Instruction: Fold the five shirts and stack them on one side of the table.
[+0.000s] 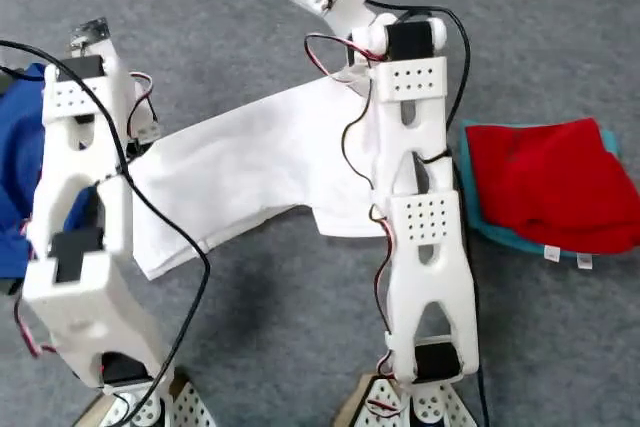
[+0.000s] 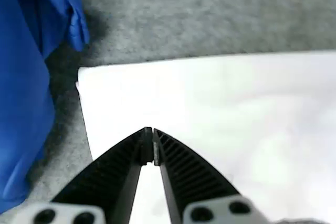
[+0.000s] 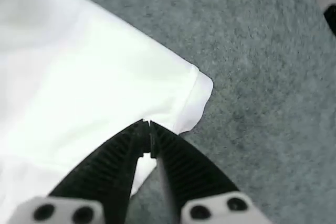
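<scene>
Grey felt covers the table (image 1: 250, 347); the high view shows a white shirt (image 1: 240, 172) spread between the two arms, a blue shirt (image 1: 12, 157) bunched at the left edge, and a red shirt (image 1: 550, 182) folded on teal cloth (image 1: 478, 217) at the right. The wrist views add the tips. The left gripper (image 2: 152, 148) has its jaws together over the white shirt near the blue one, and the right gripper (image 3: 148, 139) is likewise closed at a hem corner, though whether either pinches cloth is hard to tell.

There are one white shirt (image 1: 240, 177), one blue shirt (image 1: 14, 147), one red shirt (image 1: 550, 182), one teal shirt (image 1: 510, 238), two arms (image 1: 420, 217).
</scene>
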Controlling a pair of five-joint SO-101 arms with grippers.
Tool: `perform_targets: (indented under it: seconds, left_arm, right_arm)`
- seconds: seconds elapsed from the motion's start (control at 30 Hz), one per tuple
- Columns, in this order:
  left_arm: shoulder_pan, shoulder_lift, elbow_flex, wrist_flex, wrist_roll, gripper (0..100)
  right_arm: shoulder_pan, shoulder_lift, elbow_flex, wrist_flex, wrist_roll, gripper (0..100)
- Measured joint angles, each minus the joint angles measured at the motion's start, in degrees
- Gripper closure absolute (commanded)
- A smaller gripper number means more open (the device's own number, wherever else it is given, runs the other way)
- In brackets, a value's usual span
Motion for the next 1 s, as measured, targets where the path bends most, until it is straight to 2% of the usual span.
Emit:
perform_targets:
  seconds: [0.13, 0.3, 0.43, 0.6, 0.7, 0.9, 1.0]
  left_arm:
    - [0.97, -14.68, 17.85, -8.62, -2.99, 98]
    - [-1.67, -34.29, 44.4, -25.05, -3.34, 98]
    - [-4.48, -39.47, 58.99, -36.92, -3.43, 98]
    - [-6.42, -39.47, 65.14, -45.45, -2.99, 98]
    - [-8.09, -37.63, 65.14, -47.3, -2.37, 98]
    - [-8.7, -34.73, 63.38, -46.86, -1.23, 98]
    - [-8.7, -34.46, 63.3, -46.77, -0.62, 98]
  right_arm:
    - [0.18, -3.25, 0.0, 0.53, 1.14, 99.4]
    - [0.18, -8.18, 0.18, 0.7, 0.97, 99.4]
    - [0.18, -13.63, 6.07, 0.7, -1.93, 99.4]
    - [0.18, -23.82, 23.12, 0.7, -2.29, 99.4]
    - [0.18, -32.44, 37.45, 0.7, -1.85, 99.1]
    - [0.18, -52.48, 70.77, 0.18, 8.7, 99.0]
    - [0.18, -63.03, 87.56, -3.52, 13.45, 99.0]
